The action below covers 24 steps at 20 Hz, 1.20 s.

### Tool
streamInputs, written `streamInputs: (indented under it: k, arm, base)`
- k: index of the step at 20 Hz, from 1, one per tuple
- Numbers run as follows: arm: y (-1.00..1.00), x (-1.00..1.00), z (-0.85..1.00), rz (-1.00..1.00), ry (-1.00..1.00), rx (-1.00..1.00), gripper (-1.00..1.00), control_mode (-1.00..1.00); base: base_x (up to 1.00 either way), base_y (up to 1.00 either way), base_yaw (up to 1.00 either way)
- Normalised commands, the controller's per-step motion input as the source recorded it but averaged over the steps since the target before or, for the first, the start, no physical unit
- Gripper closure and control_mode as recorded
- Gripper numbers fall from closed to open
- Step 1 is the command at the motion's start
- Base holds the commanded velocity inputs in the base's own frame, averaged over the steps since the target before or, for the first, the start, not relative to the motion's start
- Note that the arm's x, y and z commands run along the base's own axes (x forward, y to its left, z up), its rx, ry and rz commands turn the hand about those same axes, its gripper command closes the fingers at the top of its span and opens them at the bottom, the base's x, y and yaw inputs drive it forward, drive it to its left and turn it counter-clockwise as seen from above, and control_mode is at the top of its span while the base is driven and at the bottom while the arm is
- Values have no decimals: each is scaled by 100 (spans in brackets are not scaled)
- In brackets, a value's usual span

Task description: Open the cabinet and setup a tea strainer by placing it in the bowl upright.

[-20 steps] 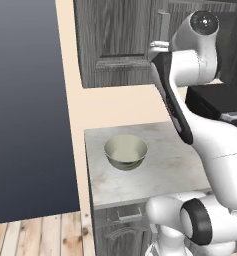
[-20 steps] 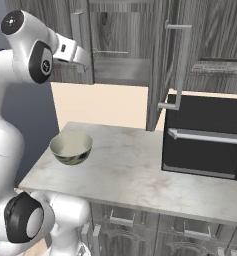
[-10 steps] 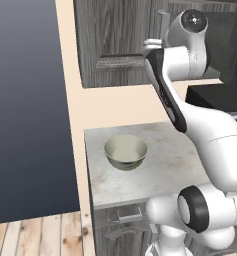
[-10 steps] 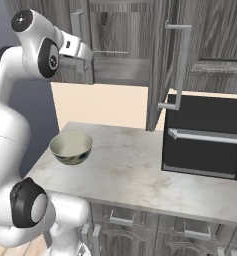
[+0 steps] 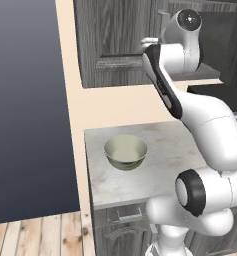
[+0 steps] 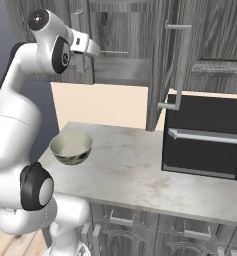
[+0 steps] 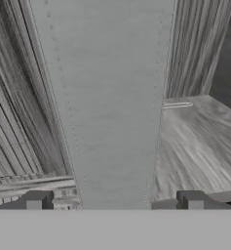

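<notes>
The cabinet point(image 6: 210, 35) of dark grey wood grain hangs above the counter. Its right door looks swung outward, with its long bar handle point(image 6: 182, 65) toward me and a shelf point(image 6: 121, 74) showing inside. My gripper point(image 6: 89, 46) is raised at the left door point(image 5: 115, 45) and open. In the hand view a broad light-grey bar point(image 7: 107, 97) runs straight up between its fingertips point(image 7: 36, 200), close in front. The pale greenish bowl point(image 5: 126, 152) point(image 6: 71, 146) stands empty on the counter below. The tea strainer is partly in view on the shelf.
A black microwave-like box point(image 6: 205, 135) takes up the right end of the marble counter point(image 6: 130, 165). Grey drawers point(image 5: 127, 215) sit under the counter. A dark wall panel point(image 5: 25, 110) bounds the left side.
The hand has crept slightly up and closer to the left door, and the arm's upper joints have swung over. The jaws stay wide. The bowl has not moved.
</notes>
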Motion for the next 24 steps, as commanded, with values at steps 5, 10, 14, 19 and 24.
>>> streamInputs:
  k: [5, 10, 14, 19, 24]
  arm:
    - [0, 22, -2, 0, 0, -3, -100, -100]
    - [0, 5, 0, 1, 0, 0, -100, -100]
    - [0, 2, 0, 3, 0, 0, 100, -100]
    - [0, 0, 0, 2, 0, 0, 100, -100]
    - [0, -4, 0, 1, 0, 0, 100, -100]
  base:
    - [0, 0, 0]
    - [0, 0, 0]
    - [0, 0, 0]
    - [0, 0, 0]
    - [0, 0, 0]
